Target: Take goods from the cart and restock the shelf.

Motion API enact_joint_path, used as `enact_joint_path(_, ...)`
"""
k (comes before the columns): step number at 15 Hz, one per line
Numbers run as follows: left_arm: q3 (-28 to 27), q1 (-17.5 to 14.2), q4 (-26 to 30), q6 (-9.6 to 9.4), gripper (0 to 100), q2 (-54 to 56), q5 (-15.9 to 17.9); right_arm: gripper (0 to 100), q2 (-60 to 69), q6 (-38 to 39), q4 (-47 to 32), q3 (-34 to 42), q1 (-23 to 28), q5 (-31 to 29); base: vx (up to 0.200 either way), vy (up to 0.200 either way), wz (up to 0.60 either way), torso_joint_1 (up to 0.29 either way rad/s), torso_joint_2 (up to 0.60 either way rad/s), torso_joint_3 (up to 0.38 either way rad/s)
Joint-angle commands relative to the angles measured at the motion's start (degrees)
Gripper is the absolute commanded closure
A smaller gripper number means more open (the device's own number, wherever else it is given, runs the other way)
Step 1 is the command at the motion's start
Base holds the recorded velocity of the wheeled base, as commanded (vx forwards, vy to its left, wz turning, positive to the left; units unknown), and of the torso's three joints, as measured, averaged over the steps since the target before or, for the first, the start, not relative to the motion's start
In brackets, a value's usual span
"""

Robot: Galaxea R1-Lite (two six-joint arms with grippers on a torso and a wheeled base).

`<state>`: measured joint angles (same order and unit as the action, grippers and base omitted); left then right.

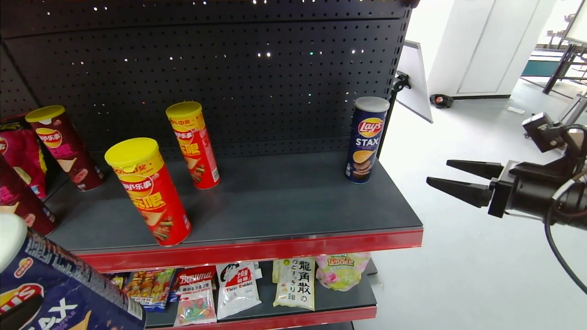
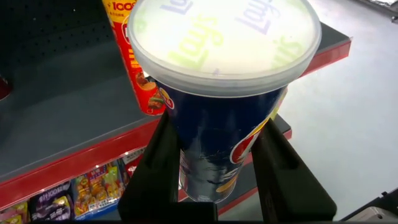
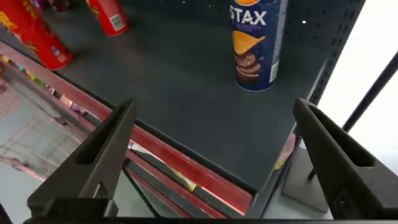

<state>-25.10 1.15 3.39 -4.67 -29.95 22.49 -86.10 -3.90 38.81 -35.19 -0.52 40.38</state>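
Looking at this one, your left hand is pinching a dark blue cardboard chip tube with a frosted plastic lid, one finger on each side of the body just under the lid. The tube sits at the low left corner of the head view, out in front of the red front lip of the dark grey shelf board and not over it yet. Its long axis is tipped, with the lid leaning back toward the camera, so I'd guess you need to stand it upright before it goes down.

The bare stretch of board lies ahead and to the right of that hand, between the near red chip tube with a yellow lid and the matching blue chip tube standing at the back right corner. The near red tube is right beside your path, so swing wide of it.

Your right hand is spread and holding nothing, hanging off the right end of the shelf. It's nearer the gap, but the left hand has the goods.
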Motion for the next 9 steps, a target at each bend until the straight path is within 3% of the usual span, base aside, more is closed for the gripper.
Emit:
enact_joint_path(1, -0.04, 0.0, 0.04, 0.01, 100, -0.9, -0.08, 0, -9.87, -3.13, 0.3, -5.67, 1.75, 2.52, 0.0, 0.0, 0.0, 0.0, 0.0, 0.0)
enact_joint_path(5, -1.0, -0.09, 0.04, 0.01, 100, -1.34, -0.61, 0, -17.43, -4.1, 0.3, -14.64, 1.93, 3.57, 0.0, 0.0, 0.0, 0.0, 0.0, 0.0)
enact_joint_path(9, -1.09, -0.09, -0.05, -0.25, 100, -2.04, -0.61, 0, -21.83, -3.66, 0.3, -20.09, 2.72, 11.92, 0.0, 0.0, 0.0, 0.0, 0.0, 0.0)
